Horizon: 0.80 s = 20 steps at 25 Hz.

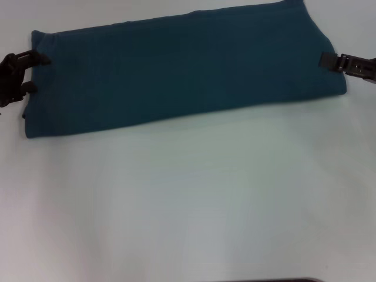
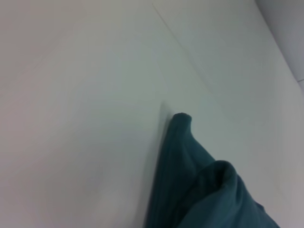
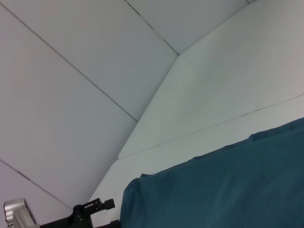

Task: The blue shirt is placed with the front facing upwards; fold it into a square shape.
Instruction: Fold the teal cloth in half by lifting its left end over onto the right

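Note:
The blue shirt (image 1: pixel 182 70) lies on the white table (image 1: pixel 188 200) as a long, dark teal band running left to right, with no letters or collar showing. My left gripper (image 1: pixel 32 73) is at the band's left end, open, with one finger (image 1: pixel 40 58) touching the cloth edge and the other lower down beside it. My right gripper (image 1: pixel 326 59) is at the band's right end, its tip over the cloth edge. The left wrist view shows a bunched shirt corner (image 2: pixel 190 166). The right wrist view shows the shirt (image 3: pixel 218 190) and, beyond it, the left gripper (image 3: pixel 92 209).
The bare white tabletop stretches in front of the shirt toward me. A dark edge (image 1: pixel 270 280) shows at the bottom of the head view. Pale wall panels (image 3: pixel 71 95) stand behind the table in the right wrist view.

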Each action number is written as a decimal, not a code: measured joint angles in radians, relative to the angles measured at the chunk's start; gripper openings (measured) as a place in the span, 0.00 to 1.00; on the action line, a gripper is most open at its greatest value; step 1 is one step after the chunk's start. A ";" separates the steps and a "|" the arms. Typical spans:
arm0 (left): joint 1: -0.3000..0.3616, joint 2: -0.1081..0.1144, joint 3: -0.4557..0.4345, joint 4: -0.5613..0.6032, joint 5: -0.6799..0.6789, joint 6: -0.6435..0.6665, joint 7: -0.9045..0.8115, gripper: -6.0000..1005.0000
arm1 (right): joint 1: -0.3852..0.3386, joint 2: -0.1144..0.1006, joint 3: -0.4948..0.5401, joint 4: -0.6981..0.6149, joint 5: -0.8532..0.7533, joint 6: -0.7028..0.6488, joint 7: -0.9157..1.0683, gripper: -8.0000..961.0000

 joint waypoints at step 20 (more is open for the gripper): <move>-0.021 0.015 0.023 0.012 0.063 0.010 -0.044 0.79 | -0.003 0.000 0.002 0.000 -0.006 -0.003 0.002 0.93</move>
